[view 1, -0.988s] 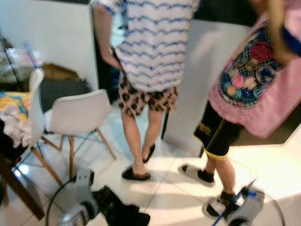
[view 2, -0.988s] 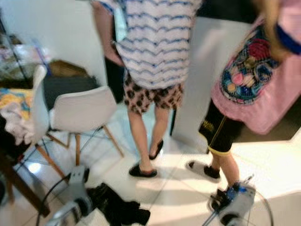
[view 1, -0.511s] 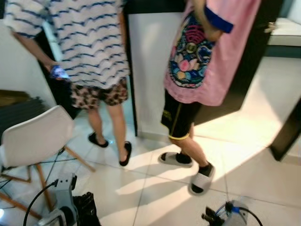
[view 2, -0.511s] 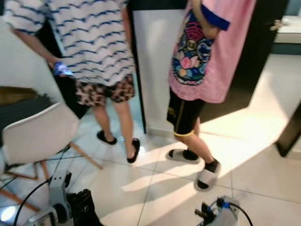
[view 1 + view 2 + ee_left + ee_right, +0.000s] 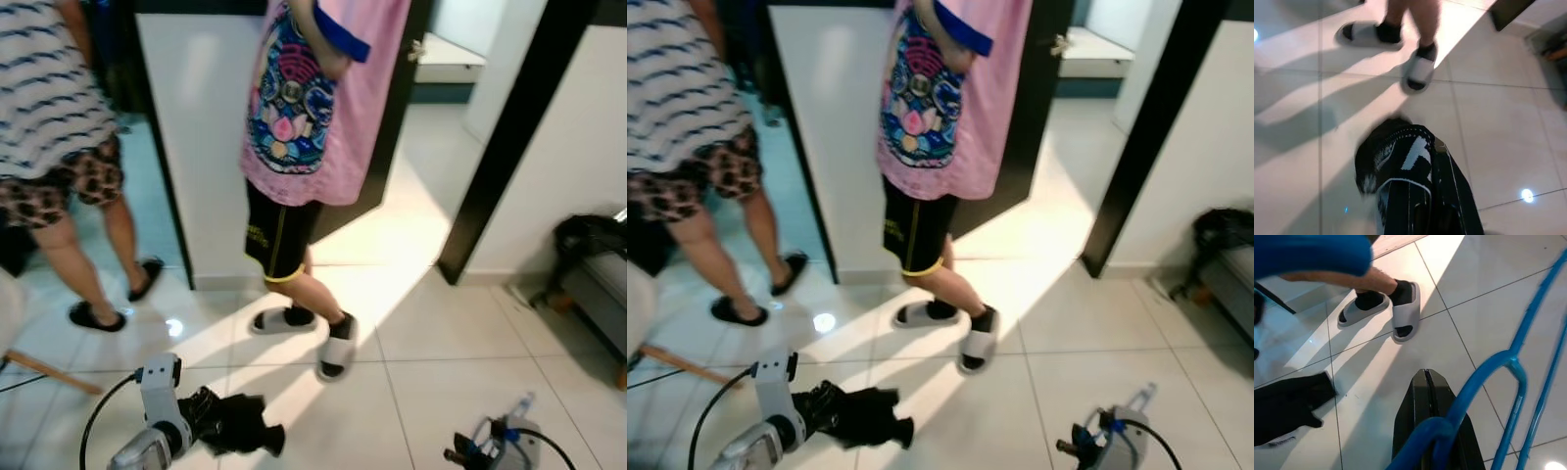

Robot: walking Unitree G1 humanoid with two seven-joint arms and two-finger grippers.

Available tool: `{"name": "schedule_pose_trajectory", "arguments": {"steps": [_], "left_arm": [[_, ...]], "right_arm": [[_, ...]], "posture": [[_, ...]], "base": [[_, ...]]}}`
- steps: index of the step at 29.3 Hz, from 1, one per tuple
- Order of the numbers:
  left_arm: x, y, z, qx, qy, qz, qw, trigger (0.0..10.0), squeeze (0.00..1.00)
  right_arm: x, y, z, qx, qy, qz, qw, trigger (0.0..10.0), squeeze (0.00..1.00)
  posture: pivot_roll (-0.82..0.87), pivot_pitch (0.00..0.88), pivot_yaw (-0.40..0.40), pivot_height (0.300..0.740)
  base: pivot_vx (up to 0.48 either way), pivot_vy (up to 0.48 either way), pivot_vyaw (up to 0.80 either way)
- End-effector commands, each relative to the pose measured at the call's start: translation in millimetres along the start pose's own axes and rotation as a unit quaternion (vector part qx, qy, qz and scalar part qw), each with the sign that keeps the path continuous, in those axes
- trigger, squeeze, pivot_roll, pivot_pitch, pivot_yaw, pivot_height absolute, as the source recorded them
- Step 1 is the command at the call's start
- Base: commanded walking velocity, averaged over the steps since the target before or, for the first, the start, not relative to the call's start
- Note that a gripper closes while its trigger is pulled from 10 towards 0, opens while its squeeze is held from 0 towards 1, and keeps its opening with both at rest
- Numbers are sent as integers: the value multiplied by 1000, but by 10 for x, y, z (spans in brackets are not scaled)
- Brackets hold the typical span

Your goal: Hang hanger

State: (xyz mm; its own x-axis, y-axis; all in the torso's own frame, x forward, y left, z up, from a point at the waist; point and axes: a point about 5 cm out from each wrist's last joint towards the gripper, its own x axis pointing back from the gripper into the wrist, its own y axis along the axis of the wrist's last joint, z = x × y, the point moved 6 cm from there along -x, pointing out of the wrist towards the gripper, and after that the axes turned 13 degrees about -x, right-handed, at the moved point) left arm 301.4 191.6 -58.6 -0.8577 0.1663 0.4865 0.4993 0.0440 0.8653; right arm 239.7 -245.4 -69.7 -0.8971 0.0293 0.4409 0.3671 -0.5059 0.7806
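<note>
The camera has swung rightward since before: the right tool (image 5: 1426, 396) stays clenched on the blue hanger (image 5: 1508, 382), the left tool (image 5: 1415, 196) on black clothing (image 5: 230, 423).

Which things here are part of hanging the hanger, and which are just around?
Job: blue hanger in the right claw; black garment in the left claw.
Around: two people; black bag on the seat.

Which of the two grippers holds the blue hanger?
The right gripper, shut on the blue hanger; the left gripper holds black cloth instead.
</note>
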Motion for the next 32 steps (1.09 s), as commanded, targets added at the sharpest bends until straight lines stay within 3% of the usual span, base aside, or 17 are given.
{"name": "schedule_pose_trajectory", "arguments": {"steps": [1, 6, 11, 13, 15, 16, 17, 19, 20, 22, 24, 26, 28, 29, 30, 32], "left_arm": [[3, 39, 21, -6, 9, -11, 1000, 10000, 0], [-14, 67, -27, -22, 18, -19, 999, 10000, 0], [-45, 103, -62, -68, 26, -15, 997, 10000, 0], [-74, 203, -35, -97, 36, -20, 994, 10000, 0], [-74, 203, -35, -97, 36, -20, 994, 10000, 0], [-109, 382, -7, -106, 38, -39, 993, 10000, 0], [-109, 382, -7, -106, 38, -39, 993, 10000, 0], [-157, 686, 7, -114, 33, -72, 990, 10000, 0], [-157, 686, 7, -114, 33, -72, 990, 10000, 0], [-187, 916, -18, -120, 24, -96, 988, 10000, 0], [-187, 916, -18, -120, 24, -96, 988, 10000, 0], [-221, 1331, -149, -138, -5, -140, 981, 10000, 0], [-221, 1331, -149, -138, -5, -140, 981, 10000, 0], [-222, 1525, -233, -147, -20, -161, 976, 10000, 0], [-222, 1525, -233, -147, -20, -161, 976, 10000, 0], [-205, 1774, -383, -156, -40, -192, 968, 10000, 0]], "right_arm": [[-1, 3, -8, 9, 4, 7, 1000, 10000, 0], [-89, -14, 134, 50, 42, 40, 997, 10000, 0], [-117, -25, 216, 72, 60, 50, 994, 10000, 0], [-120, -69, 276, 106, 78, 68, 989, 10000, 0], [-120, -69, 276, 106, 78, 68, 989, 10000, 0], [-130, -79, 303, 137, 89, 80, 983, 10000, 0], [-130, -79, 303, 137, 89, 80, 983, 10000, 0], [-155, -58, 349, 186, 105, 90, 973, 10000, 0], [-155, -58, 349, 186, 105, 90, 973, 10000, 0], [-198, 12, 413, 206, 123, 90, 967, 10000, 0], [-198, 12, 413, 206, 123, 90, 967, 10000, 0], [-239, 331, 558, 211, 177, 73, 959, 10000, 0], [-239, 331, 558, 211, 177, 73, 959, 10000, 0], [-212, 549, 669, 206, 217, 61, 952, 10000, 0], [-212, 549, 669, 206, 217, 61, 952, 10000, 0], [-63, 1039, 930, 179, 292, 18, 939, 10000, 0]], "posture": [[11, 60, -38, 740], [31, 70, -66, 740], [26, 81, -69, 740], [20, 86, -64, 740], [20, 86, -64, 740], [18, 94, -63, 740], [18, 94, -63, 740], [22, 97, -63, 740], [22, 97, -63, 740], [30, 102, -59, 740], [30, 102, -59, 740], [39, 102, -56, 740], [39, 102, -56, 740], [41, 101, -55, 740], [41, 101, -55, 740], [35, 101, -50, 740]], "base": [[0, 0, -800], [0, 0, -800], [0, 0, -800], [0, 0, -800], [0, 0, -800], [0, 0, -800], [0, 0, -800], [0, 0, -800], [0, 0, -800], [0, 0, -800], [0, 0, -800], [0, 0, -400], [0, 0, 0], [0, 0, 0], [0, 0, 0], [0, 0, 0]]}}
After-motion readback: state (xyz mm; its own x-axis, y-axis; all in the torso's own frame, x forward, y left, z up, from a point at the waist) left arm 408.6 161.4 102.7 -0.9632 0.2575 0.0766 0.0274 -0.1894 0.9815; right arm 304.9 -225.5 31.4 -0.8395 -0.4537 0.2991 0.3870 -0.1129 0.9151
